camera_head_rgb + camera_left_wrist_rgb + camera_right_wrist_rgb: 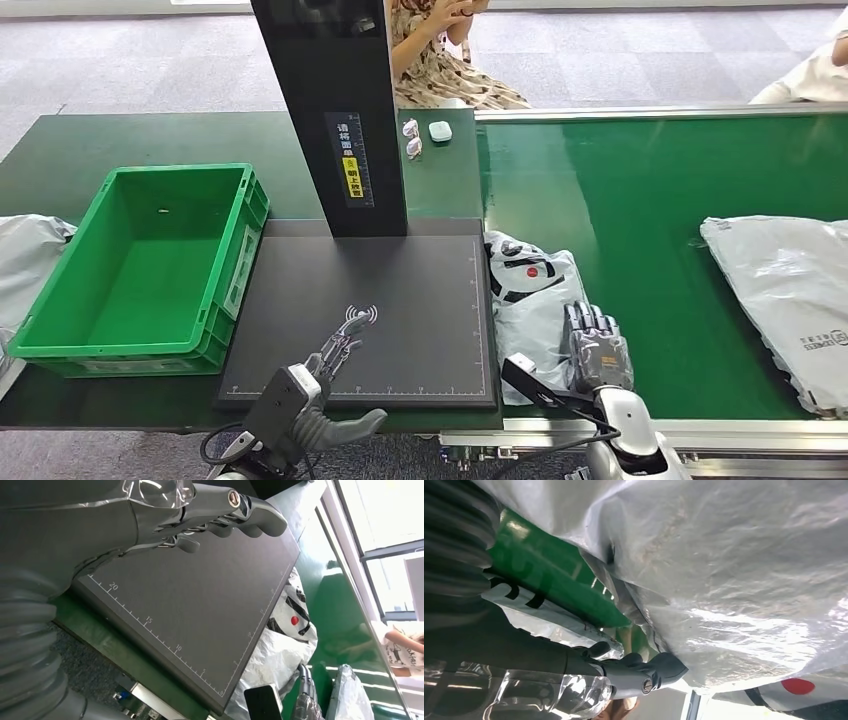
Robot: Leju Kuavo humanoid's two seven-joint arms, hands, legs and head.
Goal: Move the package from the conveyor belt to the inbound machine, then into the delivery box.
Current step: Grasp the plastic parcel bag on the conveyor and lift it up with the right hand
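Head view: package [527, 300] lain on belt [650, 230] beside scanner plate [400, 300], right hand [598, 348] pressed flat on it, fingers together, left hand [325, 380] held over plate edge, fingers apart, nothing gripped, left wrist view: fingers [235, 517] spread above plate [200, 605], right wrist view: thumb [644, 672] seen against package film [734, 580].

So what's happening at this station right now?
The robot's right hand rests on a grey plastic package at the edge of the green conveyor belt, beside the black inbound machine. Whether it grips the package is unclear. The left hand hovers open over the machine's platform. The green delivery box holds no package.
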